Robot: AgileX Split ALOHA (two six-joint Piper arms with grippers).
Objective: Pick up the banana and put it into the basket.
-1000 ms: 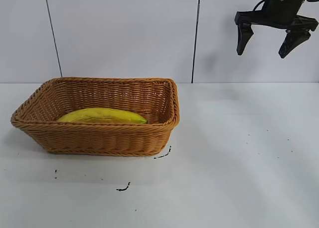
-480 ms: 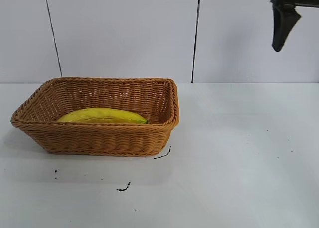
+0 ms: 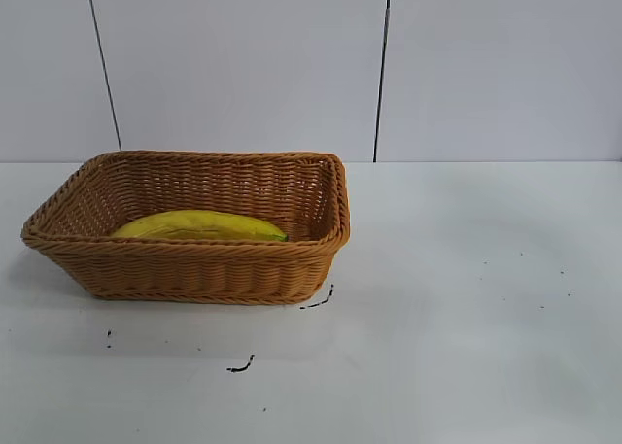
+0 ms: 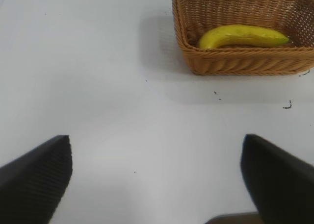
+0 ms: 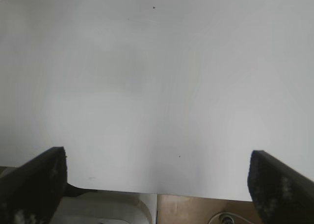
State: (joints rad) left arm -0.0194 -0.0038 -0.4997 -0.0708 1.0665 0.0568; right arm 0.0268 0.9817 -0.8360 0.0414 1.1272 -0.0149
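The yellow banana [image 3: 199, 224] lies lengthwise inside the tan woven basket [image 3: 194, 269] at the left of the white table. Both also show in the left wrist view, the banana [image 4: 243, 36] in the basket [image 4: 235, 64], far from that arm. My left gripper [image 4: 157, 172] is open and empty, over bare table well away from the basket. My right gripper [image 5: 157, 177] is open and empty, over bare table near the table's edge. Neither gripper shows in the exterior view.
Small dark marks [image 3: 240, 366] dot the table in front of the basket. A table edge with a brown floor and a cable [image 5: 225, 218] shows under the right gripper. A white panelled wall [image 3: 384, 65] stands behind the table.
My right gripper, high at the upper right a second ago, has moved up and right out of the exterior view. The banana and basket have not moved.
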